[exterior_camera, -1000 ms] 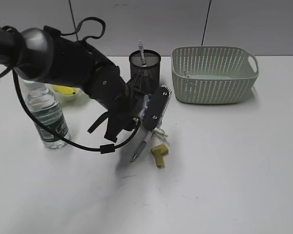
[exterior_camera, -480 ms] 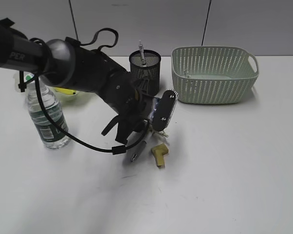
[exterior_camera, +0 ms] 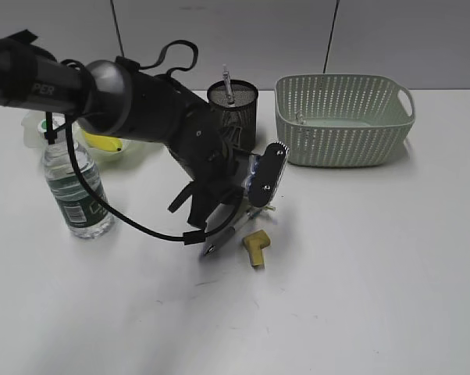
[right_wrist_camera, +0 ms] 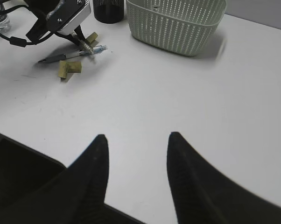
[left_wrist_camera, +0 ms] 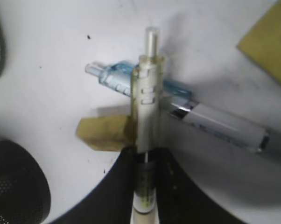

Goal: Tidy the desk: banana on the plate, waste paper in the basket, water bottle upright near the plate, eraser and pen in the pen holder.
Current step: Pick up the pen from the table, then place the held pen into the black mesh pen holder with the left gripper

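In the left wrist view my left gripper (left_wrist_camera: 145,156) is shut on a cream pen (left_wrist_camera: 148,88), which crosses over a silver pen with a clear blue end (left_wrist_camera: 215,123) lying on the desk (exterior_camera: 360,258). Yellow eraser pieces lie beside them (left_wrist_camera: 101,134) (left_wrist_camera: 269,44). From outside, the left gripper (exterior_camera: 231,195) is low over the silver pen (exterior_camera: 219,242) and the eraser (exterior_camera: 256,247). The pen holder (exterior_camera: 233,111) stands just behind. The water bottle (exterior_camera: 75,183) is upright beside the banana (exterior_camera: 102,143) on the plate (exterior_camera: 30,125). My right gripper (right_wrist_camera: 136,137) hangs open over bare desk. No waste paper shows.
The basket (exterior_camera: 344,117) stands at the back right, close to the pen holder. A pen sticks up out of the pen holder (exterior_camera: 227,80). My left arm and its cable (exterior_camera: 133,226) stretch over the desk between bottle and pens.
My left arm has moved right and down onto the pens. Its jaws, apart a second ago, have closed on the cream pen. The right gripper has not changed.
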You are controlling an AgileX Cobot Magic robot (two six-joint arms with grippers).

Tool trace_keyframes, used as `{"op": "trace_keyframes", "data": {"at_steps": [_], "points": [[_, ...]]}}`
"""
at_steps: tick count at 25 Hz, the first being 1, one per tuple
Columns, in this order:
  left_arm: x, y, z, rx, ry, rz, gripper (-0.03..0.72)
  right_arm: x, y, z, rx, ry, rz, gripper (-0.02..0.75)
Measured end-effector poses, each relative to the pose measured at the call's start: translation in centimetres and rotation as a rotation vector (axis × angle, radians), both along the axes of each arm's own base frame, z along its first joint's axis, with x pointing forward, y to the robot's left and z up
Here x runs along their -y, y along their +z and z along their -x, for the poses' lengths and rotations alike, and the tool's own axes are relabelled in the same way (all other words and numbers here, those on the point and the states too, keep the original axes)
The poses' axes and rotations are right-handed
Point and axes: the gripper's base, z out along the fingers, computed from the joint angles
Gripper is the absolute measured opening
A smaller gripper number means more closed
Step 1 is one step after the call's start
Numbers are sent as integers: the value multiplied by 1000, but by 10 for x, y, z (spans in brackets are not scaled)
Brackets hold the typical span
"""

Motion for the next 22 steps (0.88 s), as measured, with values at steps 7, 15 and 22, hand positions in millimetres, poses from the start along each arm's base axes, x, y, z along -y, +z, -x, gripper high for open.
{"op": "trace_keyframes", "data": {"at_steps": [7,15,22], "points": [[0,32,0,39,36,60,89,0,0,0,0,0,0,340],[0,116,4,37,299,497,89,0,0,0,0,0,0,340],[-42,165,-32,-14,741,1040,89,0,0,0,0,0,0,340]]}}
